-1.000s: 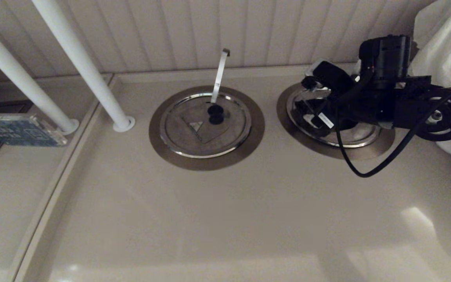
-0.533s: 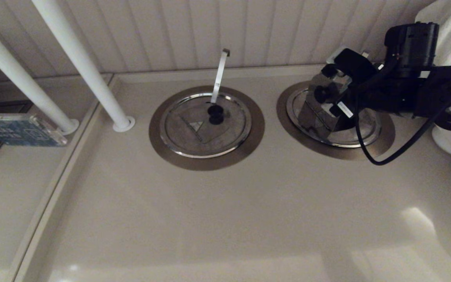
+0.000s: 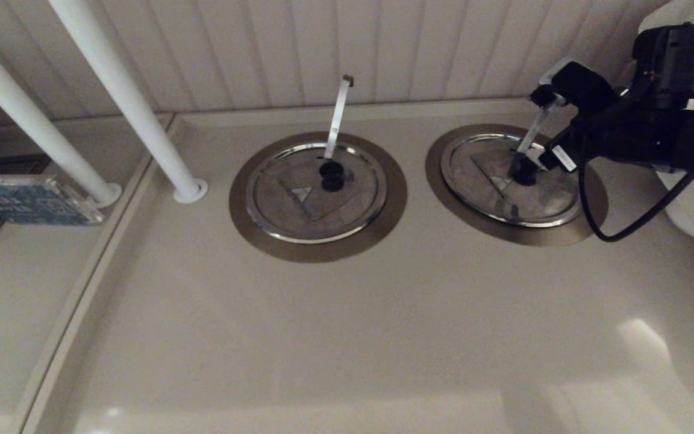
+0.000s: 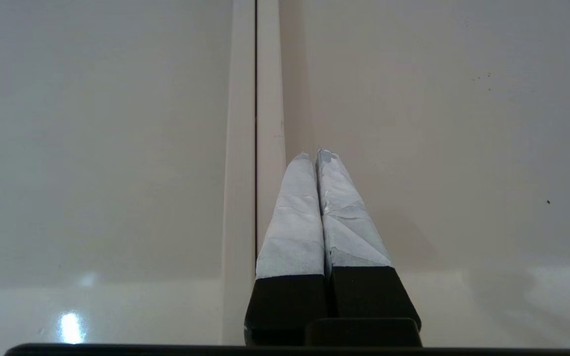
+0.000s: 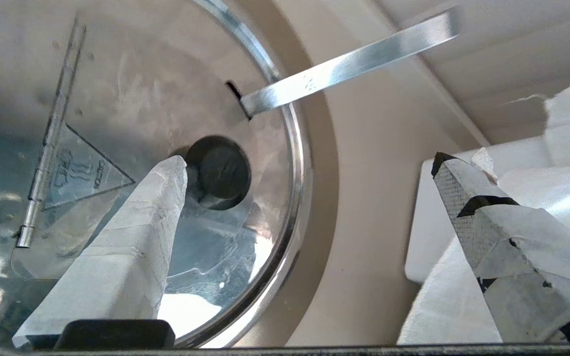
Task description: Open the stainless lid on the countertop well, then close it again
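Note:
The stainless lid (image 3: 491,181) lies flat in the collar of the countertop well (image 3: 591,211), with its wedge flap down. Its black knob (image 3: 525,173) (image 5: 219,172) is free, and the straight-tipped handle (image 3: 531,135) (image 5: 349,64) leans up from the slot beside it. My right gripper (image 3: 544,128) (image 5: 309,173) hangs open above the lid's far right side. One taped finger (image 5: 156,207) sits beside the knob, the other finger (image 5: 468,198) far off over the counter. My left gripper (image 4: 313,153) is shut on nothing over a counter seam, out of the head view.
The twin lid (image 3: 299,205) with the hook-tipped handle (image 3: 339,111) sits mid-counter. Two white poles (image 3: 124,102) slant at the left beside a blue box (image 3: 28,199). White cloth (image 3: 693,84) bulks at the right behind my arm. The panelled wall (image 3: 323,48) closes the back.
The right gripper was open beside the raised flap half a second ago. The flap is now down flat, and the gripper, still open, has drawn back up and right.

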{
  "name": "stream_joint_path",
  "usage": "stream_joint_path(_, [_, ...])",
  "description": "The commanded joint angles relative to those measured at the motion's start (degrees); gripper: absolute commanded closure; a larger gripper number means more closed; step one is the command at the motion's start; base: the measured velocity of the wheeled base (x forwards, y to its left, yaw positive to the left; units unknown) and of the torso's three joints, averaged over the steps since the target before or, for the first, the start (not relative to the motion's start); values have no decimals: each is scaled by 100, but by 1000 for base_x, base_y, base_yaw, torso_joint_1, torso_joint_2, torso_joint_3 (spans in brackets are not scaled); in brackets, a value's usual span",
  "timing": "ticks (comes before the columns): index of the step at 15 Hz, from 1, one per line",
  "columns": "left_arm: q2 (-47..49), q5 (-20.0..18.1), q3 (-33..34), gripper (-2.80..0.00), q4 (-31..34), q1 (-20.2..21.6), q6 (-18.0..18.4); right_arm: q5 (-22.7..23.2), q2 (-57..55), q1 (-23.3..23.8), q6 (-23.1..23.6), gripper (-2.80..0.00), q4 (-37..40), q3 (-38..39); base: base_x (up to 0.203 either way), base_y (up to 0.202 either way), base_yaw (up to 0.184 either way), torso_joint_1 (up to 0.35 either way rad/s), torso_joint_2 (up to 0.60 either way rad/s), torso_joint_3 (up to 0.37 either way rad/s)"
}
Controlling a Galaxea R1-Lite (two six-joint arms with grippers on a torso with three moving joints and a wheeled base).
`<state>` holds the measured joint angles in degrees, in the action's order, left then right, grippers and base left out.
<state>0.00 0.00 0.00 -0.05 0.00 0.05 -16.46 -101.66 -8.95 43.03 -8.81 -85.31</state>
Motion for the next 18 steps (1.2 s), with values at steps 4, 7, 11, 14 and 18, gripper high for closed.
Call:
stream_joint_path(4, [-8,0,-1,0,-4,0,3,10,303,18,-1188,-280,27,70,0,0,0,0,0,0])
stream_joint_path(7, [-7,0,0,0,3,0,4,12,1043,20,-2317,0,319,620,0,0,0,0,0,0])
stream_joint_path(11, [-2,0,0,0,3,0,1,75,2766,10,-3110,0,588,2358,0,0,0,0,0,0])
stream_joint_path(14, [0,0,0,0,3,0,4,59,4203,10,-3479,0,646,3504,0,0,0,0,0,0])
stream_joint_path(18, [-7,0,-3,0,-1,0,4,-187,6252,54,-3740,0,1472,4429,0,0,0,0,0,0])
